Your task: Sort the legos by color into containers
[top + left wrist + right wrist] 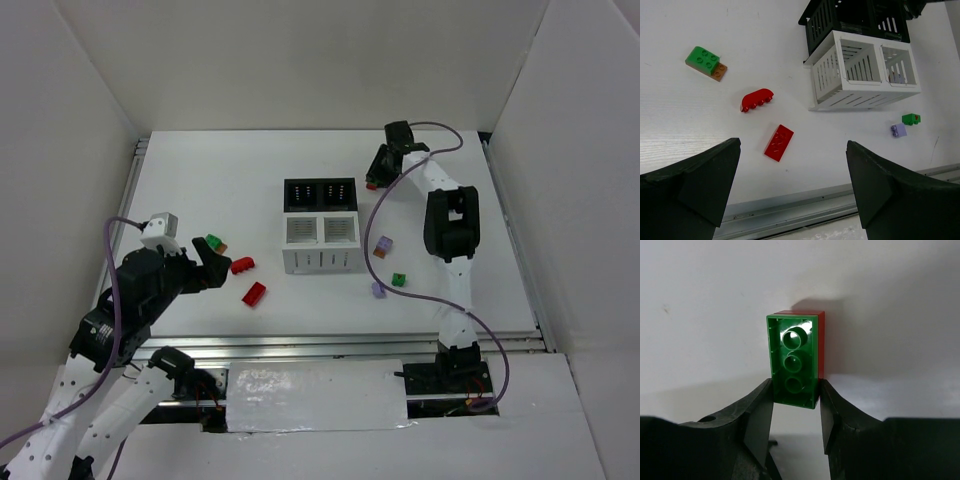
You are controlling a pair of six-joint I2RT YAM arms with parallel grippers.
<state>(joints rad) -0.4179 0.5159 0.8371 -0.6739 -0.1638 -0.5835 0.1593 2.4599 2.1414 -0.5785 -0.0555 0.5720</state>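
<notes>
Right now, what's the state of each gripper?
Left gripper: open, holding nothing.
Right gripper: shut on a green brick with a red piece attached.

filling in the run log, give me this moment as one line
left gripper: open, near red lego | right gripper: shut on green-and-red lego, far-right of containers

A white counter (pixel 200 190) sits boxed in by plain white walls (pixel 300 60) on three sides. An aluminium rail (pixel 330 346) runs along its near edge, with a glossy white taped sheet (pixel 315 398) just in front of it.
</notes>
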